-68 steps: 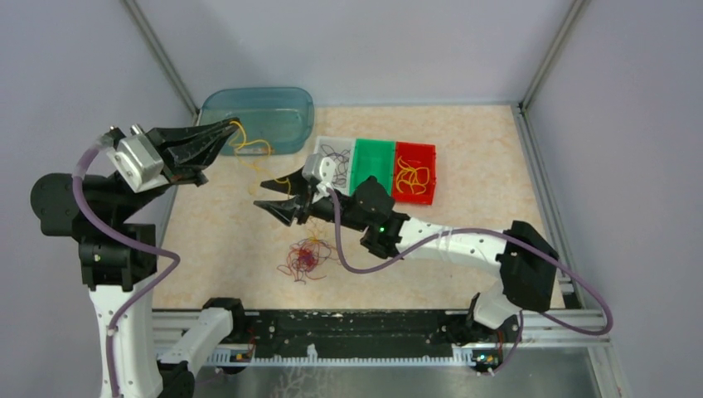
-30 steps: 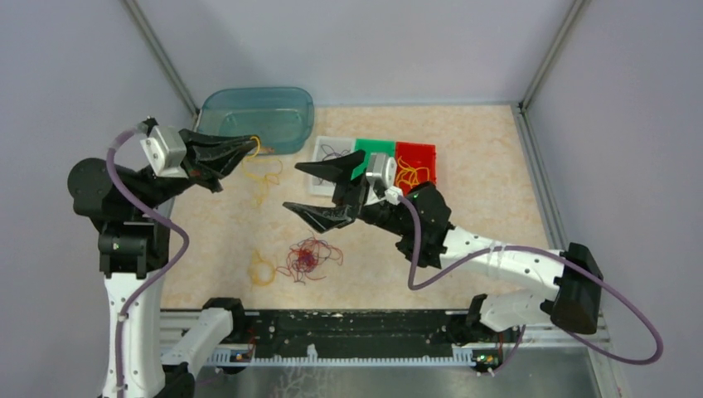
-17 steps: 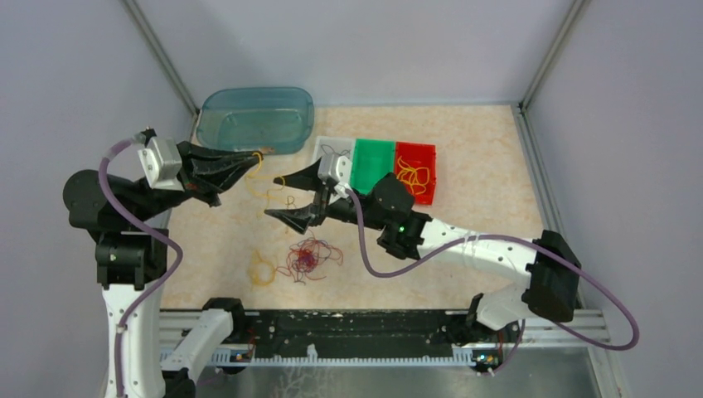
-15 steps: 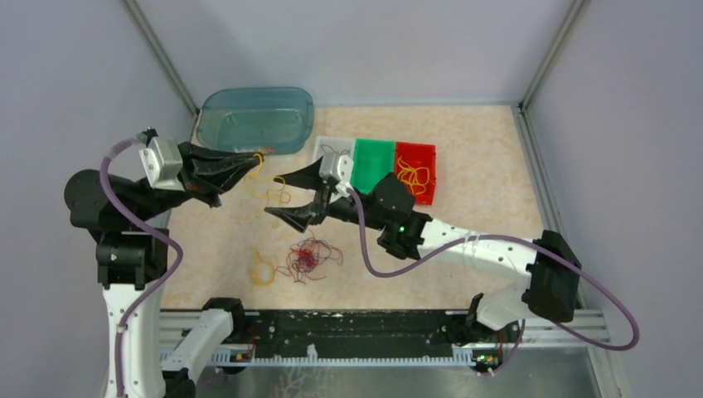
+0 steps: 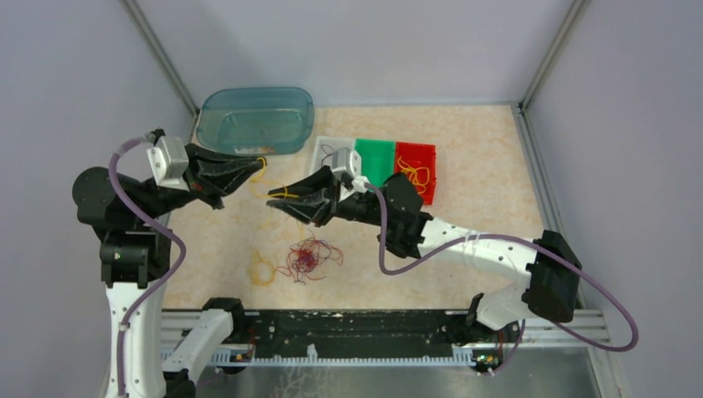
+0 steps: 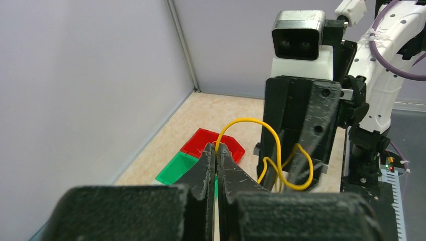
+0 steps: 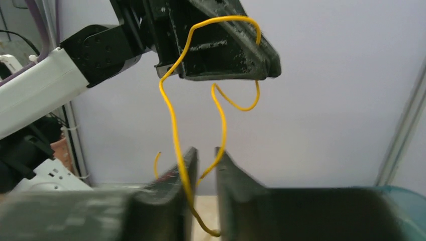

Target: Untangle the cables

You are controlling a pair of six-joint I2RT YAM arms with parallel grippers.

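One yellow wire (image 6: 244, 119) hangs in the air above and beyond the tangle (image 5: 308, 257), a knot of dark red, black & yellow strands on the table (image 5: 481, 166). Can't tell whether its tail reaches the tangle.

L gripper (image 6: 216, 148) is clamped tight on the wire's upper end. R gripper (image 7: 205, 150) sits lower on the same wire. Its jaws are a narrow slit apart w/ the wire running btwn them and brushing one finger, not pinched as far as the wrist view shows.

Step in hand, prob.: getting a second hold so the wire can be handed over. Next move needs R to nip the wire w/o it slipping out of the slit, then L to let go.

Likely goal is the red bin (image 5: 414, 147), beyond-right of the tangle, which holds yellow wires. Green bin (image 5: 375, 153) & white bin (image 5: 327, 141) sit beside it. A tub (image 5: 217, 108) is beyond-left of the tangle, and a loose yellow loop (image 5: 264, 271) lies just left of it.

In the way: the curly slack below R may snag, and the two grippers are v. close together.
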